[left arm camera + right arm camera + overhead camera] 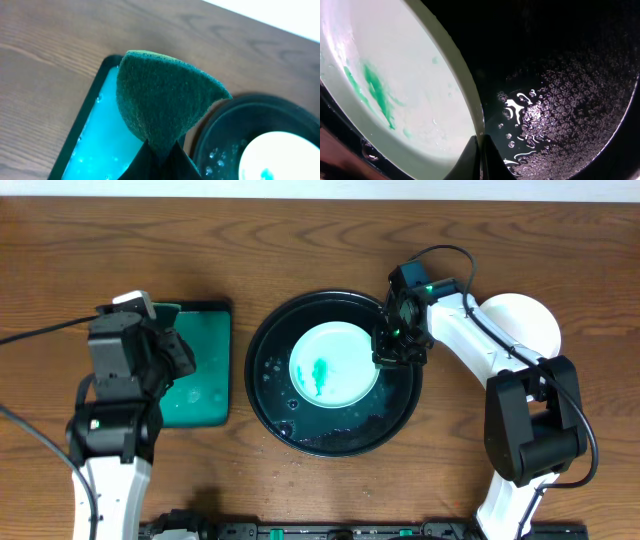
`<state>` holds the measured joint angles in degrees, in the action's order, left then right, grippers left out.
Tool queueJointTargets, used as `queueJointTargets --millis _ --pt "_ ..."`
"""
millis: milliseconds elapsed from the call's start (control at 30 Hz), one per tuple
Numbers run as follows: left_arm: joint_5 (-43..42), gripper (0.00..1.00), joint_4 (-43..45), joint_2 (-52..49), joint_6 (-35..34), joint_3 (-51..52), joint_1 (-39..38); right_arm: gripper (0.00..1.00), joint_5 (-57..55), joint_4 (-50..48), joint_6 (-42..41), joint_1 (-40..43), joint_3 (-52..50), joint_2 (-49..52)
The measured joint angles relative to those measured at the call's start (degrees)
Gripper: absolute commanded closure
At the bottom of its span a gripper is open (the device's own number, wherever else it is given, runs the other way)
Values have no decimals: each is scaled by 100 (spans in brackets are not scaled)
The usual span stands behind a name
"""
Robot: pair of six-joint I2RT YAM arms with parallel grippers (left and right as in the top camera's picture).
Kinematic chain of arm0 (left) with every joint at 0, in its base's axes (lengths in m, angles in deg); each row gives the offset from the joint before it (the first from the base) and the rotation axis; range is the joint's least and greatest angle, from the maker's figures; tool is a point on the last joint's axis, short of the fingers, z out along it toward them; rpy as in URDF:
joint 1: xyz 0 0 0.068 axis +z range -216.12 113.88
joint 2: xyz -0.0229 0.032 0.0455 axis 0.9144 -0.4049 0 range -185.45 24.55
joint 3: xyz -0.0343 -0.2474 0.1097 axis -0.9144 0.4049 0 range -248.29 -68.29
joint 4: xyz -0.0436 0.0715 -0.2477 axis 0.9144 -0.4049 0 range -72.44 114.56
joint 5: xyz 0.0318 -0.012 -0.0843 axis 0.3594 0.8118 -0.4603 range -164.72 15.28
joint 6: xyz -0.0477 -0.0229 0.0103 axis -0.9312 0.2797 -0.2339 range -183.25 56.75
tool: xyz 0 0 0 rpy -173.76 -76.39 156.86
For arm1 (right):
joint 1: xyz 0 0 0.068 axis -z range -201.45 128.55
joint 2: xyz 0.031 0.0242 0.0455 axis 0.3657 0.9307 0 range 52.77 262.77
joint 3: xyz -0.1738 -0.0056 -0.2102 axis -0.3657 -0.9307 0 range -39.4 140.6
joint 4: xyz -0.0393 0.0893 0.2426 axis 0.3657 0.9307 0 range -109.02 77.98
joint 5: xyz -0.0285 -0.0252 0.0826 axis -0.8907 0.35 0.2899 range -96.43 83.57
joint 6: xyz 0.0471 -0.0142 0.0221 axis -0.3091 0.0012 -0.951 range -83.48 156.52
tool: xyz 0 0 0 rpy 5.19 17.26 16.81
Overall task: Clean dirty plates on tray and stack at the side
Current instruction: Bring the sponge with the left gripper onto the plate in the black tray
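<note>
One pale plate (333,365) with a green smear lies in the middle of the round black tray (340,437). My right gripper (385,360) is shut on the plate's right rim. In the right wrist view the fingers pinch the edge of the plate (395,80) at the gripper (480,146), above the wet, foamy floor of the tray (560,100). My left gripper (161,156) is shut on a dark green sponge (162,100), held above the green tray (102,145) to the left of the black tray (235,130).
The rectangular green tray (205,395) with soapy water sits left of the black tray. A clean white plate (525,325) lies on the table at the right, partly under my right arm. Cables run along both arms.
</note>
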<state>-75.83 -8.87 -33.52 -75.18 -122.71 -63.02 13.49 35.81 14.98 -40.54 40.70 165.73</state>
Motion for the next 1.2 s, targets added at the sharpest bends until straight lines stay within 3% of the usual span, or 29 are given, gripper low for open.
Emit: queueJointTargets --millis 433,800,1000,1200 --pt "-186 93 -140 -1303 -310 0 0 98 133 -4 -92 -413 0 37" --pt "-2253 93 -662 -1342 -1104 0 -114 99 197 -197 -258 -549 0 317" --pt "-2863 93 -431 -1451 -1502 0 -981 99 264 -304 -284 -553 0 417" --pt "-2352 93 -52 -2188 -1947 0 -1915 99 299 -282 -306 -553 0 424"
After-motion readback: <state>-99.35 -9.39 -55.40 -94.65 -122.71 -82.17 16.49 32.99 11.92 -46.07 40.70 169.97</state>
